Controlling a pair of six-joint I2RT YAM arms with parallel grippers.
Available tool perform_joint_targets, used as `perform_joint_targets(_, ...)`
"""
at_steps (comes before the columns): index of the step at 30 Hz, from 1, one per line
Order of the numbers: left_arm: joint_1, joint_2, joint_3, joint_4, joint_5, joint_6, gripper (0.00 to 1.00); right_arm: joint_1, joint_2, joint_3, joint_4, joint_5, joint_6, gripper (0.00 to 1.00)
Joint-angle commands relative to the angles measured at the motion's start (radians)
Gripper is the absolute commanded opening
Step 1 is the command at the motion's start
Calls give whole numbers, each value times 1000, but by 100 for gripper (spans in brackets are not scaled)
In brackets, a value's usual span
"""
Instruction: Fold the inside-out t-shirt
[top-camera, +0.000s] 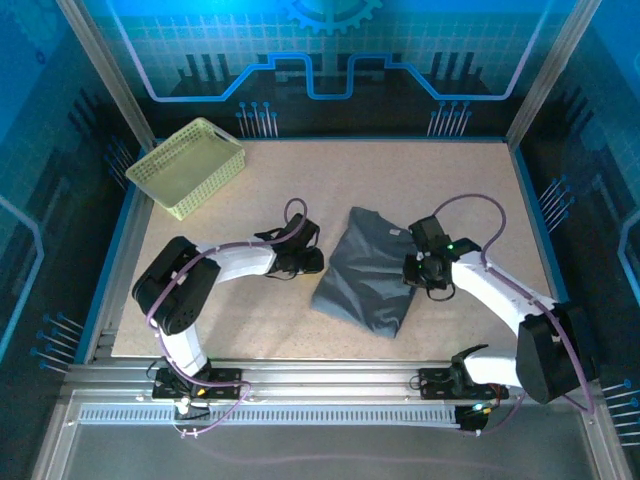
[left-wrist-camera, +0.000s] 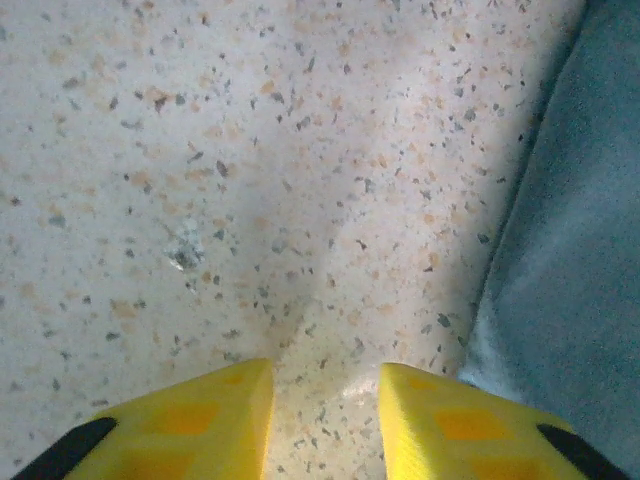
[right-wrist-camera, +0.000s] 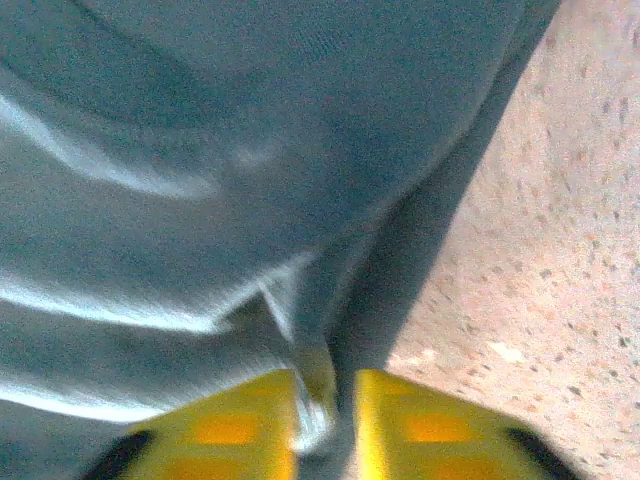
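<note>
The t-shirt (top-camera: 365, 275) lies folded in the middle of the desk (top-camera: 300, 180), between the arms. Its long axis runs near to far, with the near end swung slightly left. The left pincer (left-wrist-camera: 325, 420) is spread over bare desk just beside its left edge. The right pincer (right-wrist-camera: 325, 420) is open above its right edge.
</note>
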Motion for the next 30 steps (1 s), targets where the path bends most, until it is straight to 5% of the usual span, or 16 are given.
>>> perform_joint_targets(1, -38, -47, -20, -16, -10, 7, 40, 2, -2, -5, -28, 26, 29, 45)
perform_joint_targets(13, -113, -101, -69, -36, 5, -3, 50, 109, -175, -140, -60, -147, 211, 53)
perform_joint_targets(20, -129, -47, -74, -1, 10, -40, 34, 227, -83, -172, 49, -156, 297, 44)
perform_joint_targets(26, -127, -18, -69, -8, -52, -61, 19, 166, 126, -62, 100, -84, 193, 22)
perform_joint_targets(30, -117, -27, -85, 0, -78, -63, 14, 102, 291, 21, 184, -106, 122, 20)
